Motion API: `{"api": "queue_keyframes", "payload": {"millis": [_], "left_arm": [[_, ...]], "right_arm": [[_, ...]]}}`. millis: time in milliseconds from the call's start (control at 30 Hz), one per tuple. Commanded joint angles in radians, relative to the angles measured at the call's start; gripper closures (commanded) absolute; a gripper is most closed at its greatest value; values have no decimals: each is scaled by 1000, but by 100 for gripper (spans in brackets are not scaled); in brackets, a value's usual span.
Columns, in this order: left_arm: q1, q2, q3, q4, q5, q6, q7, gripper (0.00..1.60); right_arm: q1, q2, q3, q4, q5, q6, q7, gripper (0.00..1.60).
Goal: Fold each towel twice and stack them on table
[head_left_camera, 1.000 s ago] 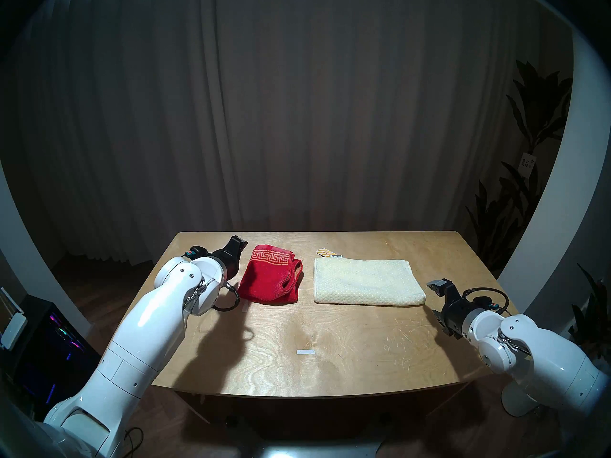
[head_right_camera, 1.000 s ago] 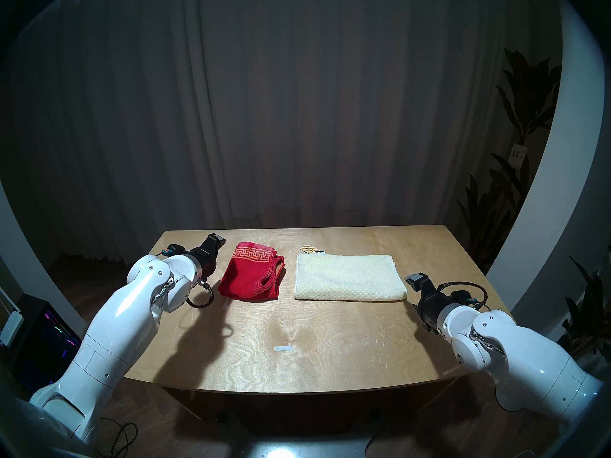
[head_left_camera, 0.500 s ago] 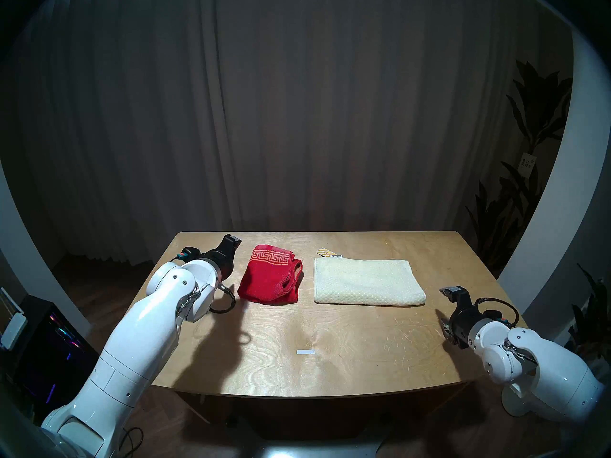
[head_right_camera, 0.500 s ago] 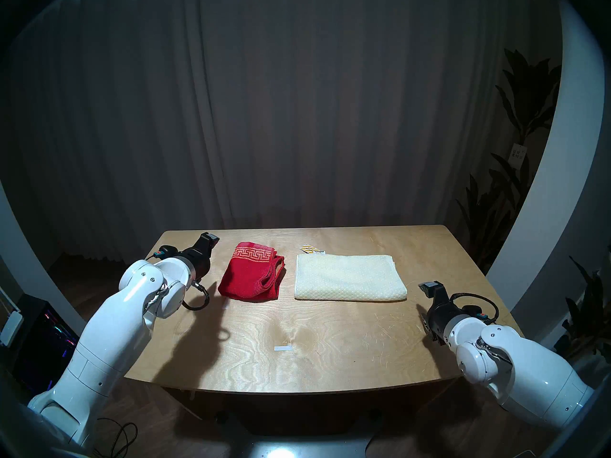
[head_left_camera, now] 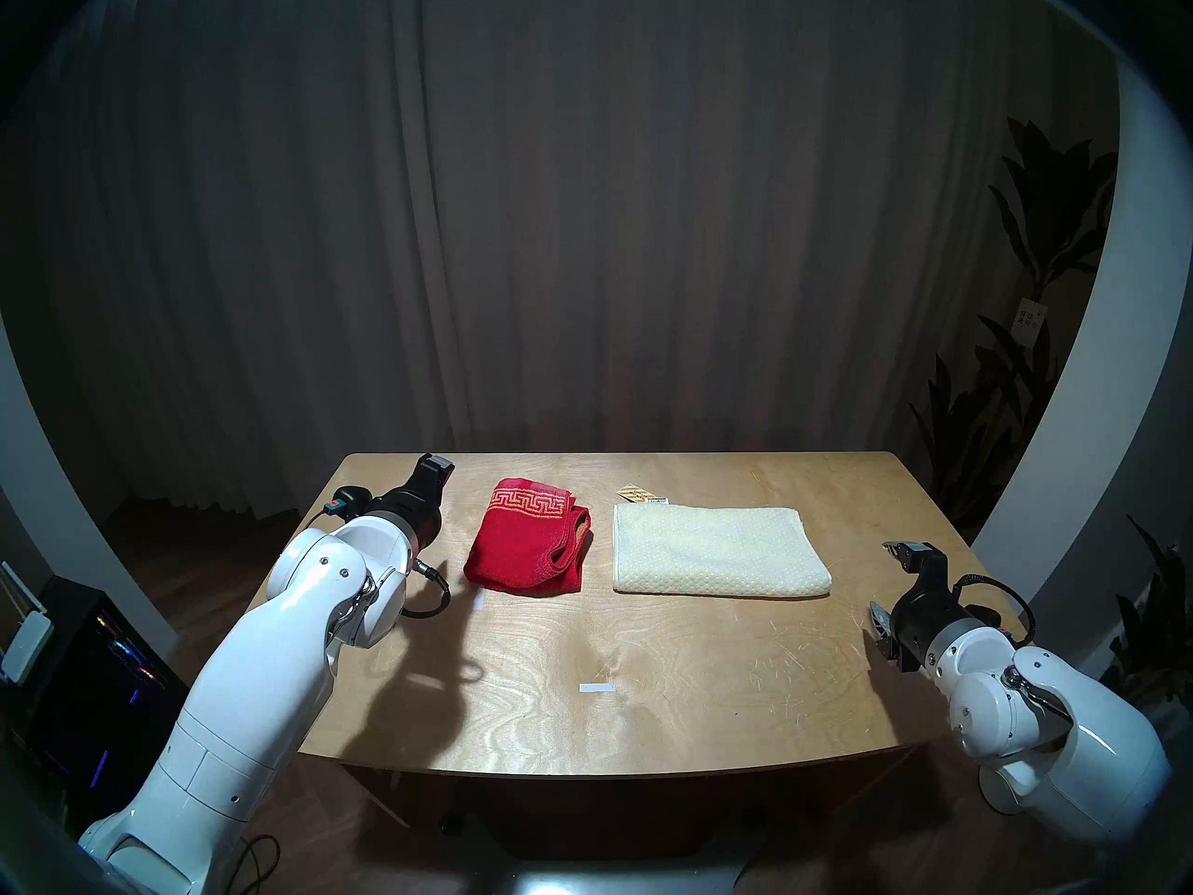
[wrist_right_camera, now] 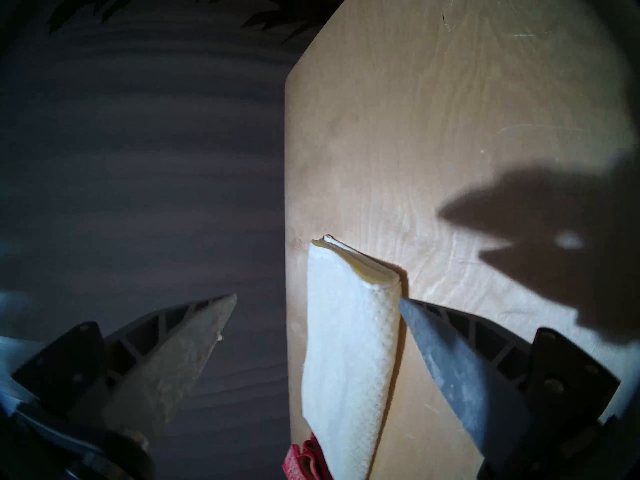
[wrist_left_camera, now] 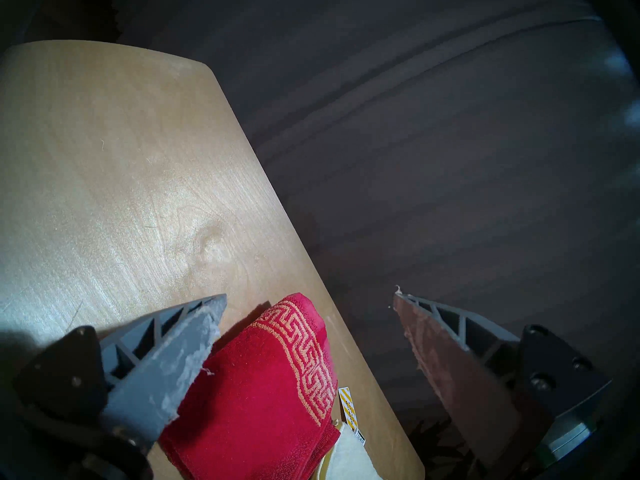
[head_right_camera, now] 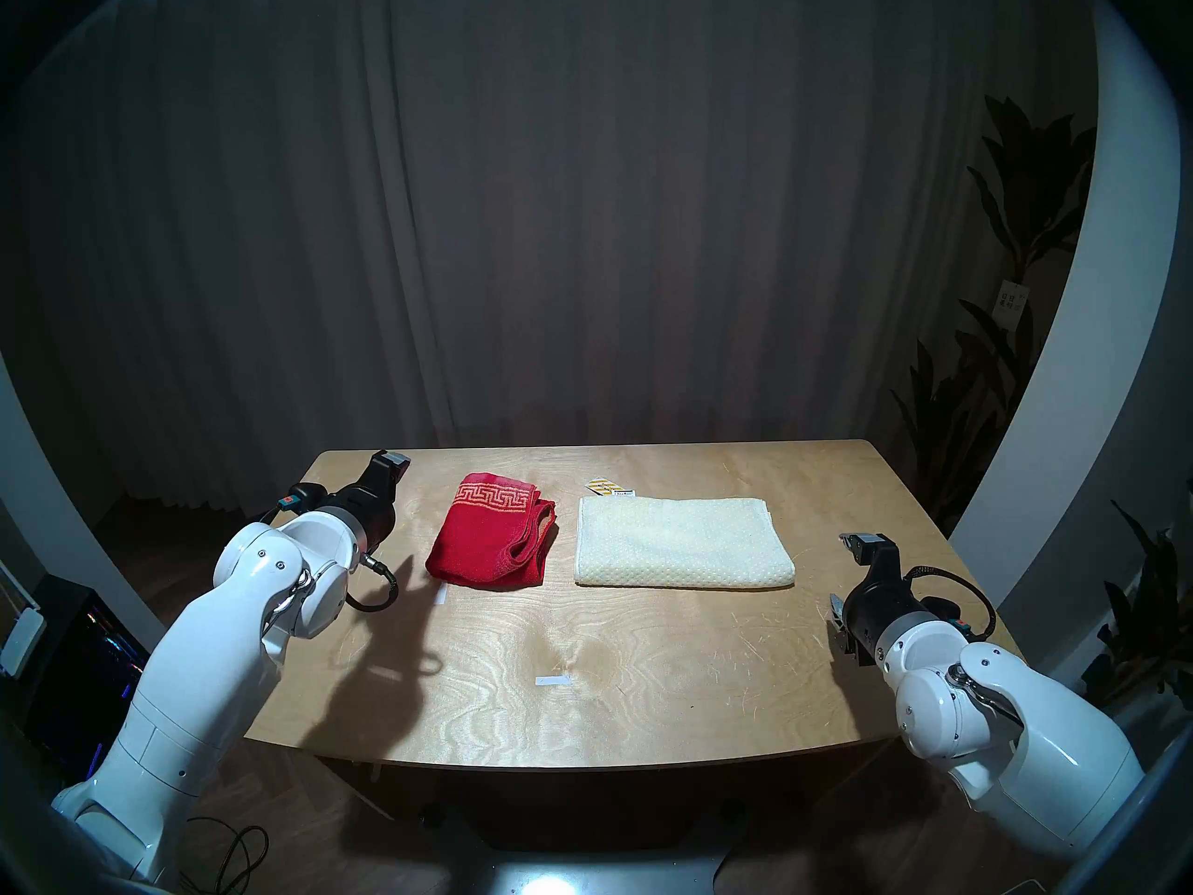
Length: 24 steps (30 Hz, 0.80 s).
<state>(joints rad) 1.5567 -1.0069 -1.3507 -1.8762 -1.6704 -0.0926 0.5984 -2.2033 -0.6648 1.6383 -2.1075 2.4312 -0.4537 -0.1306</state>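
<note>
The red towel [head_left_camera: 529,542] lies folded on the table [head_left_camera: 645,648] at back left, its gold Greek-key border on the far end. The cream-white dotted towel [head_left_camera: 716,551] lies folded flat to its right, apart from it. My left gripper [head_left_camera: 438,471] is open and empty, left of the red towel, above the table's back left corner. Its wrist view shows the red towel [wrist_left_camera: 263,399] below the open gripper [wrist_left_camera: 310,295]. My right gripper [head_left_camera: 887,580] is open and empty, right of the cream towel, which shows in its wrist view [wrist_right_camera: 349,358].
A small striped paper tag [head_left_camera: 636,493] lies behind the cream towel. White tape marks sit at the table's front middle [head_left_camera: 597,688] and by the red towel [head_left_camera: 478,600]. A dark curtain [head_left_camera: 581,228] hangs behind, plants [head_left_camera: 1033,228] stand at right.
Both arms have drawn outward from the towels: the left gripper moved left, the right gripper moved right. Both stayed open. The towels have not moved.
</note>
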Motion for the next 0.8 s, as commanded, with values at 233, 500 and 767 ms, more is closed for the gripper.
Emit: {"api": "queue_keyframes", "payload": {"millis": [233,500,767], "left_arm": [[194,-13,-67,-143,100,-210,-174,0],[205,-18,-61,-140,119,-245,-187,0],[211,-26,-60,-149,139,-266,-185,0]], "right_arm": [[-49,-118,1,-3,-25,-25,191,0],[51,-69,-72,78,-16,61,181,0],[132,-73,-116,110,-33,101,166,0]]}}
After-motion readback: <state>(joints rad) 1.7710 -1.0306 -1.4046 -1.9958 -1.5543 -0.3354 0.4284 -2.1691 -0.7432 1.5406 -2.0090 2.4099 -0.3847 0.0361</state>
